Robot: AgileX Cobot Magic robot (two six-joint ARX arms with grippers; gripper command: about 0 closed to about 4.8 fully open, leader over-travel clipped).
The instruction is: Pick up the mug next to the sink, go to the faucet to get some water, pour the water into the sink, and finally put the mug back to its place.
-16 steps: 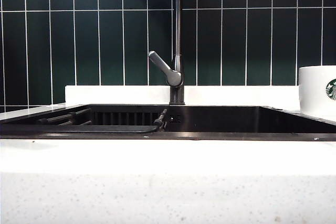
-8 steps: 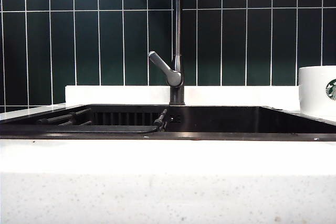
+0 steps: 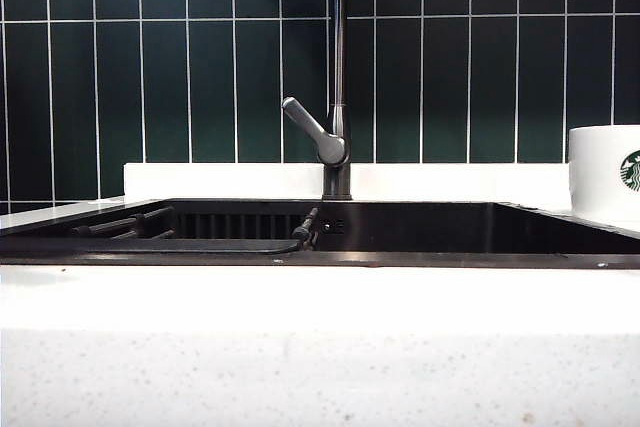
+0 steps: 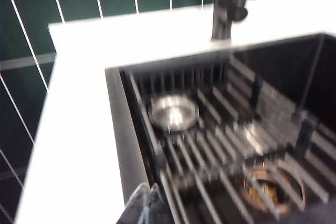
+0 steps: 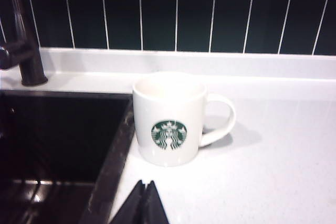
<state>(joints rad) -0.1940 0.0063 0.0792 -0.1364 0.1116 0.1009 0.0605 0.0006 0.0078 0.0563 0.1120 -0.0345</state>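
Here, left end effector (image 4: 148,199) and right end effector (image 5: 145,196) closed, speckled white countertop (image 3: 320,347), green tiles (image 3: 190,77).

The exterior view sits low at the counter's front edge, facing the faucet (image 3: 337,137) and tiled wall. The left wrist view looks down into the sink (image 4: 220,145); the right wrist view faces the mug (image 5: 169,120) closely, sharing both with it

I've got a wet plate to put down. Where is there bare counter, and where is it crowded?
Bare counter lies beyond the mug handle, and another strip runs along the sink edge by the shut left gripper. The shut right gripper crowds the mug's front.
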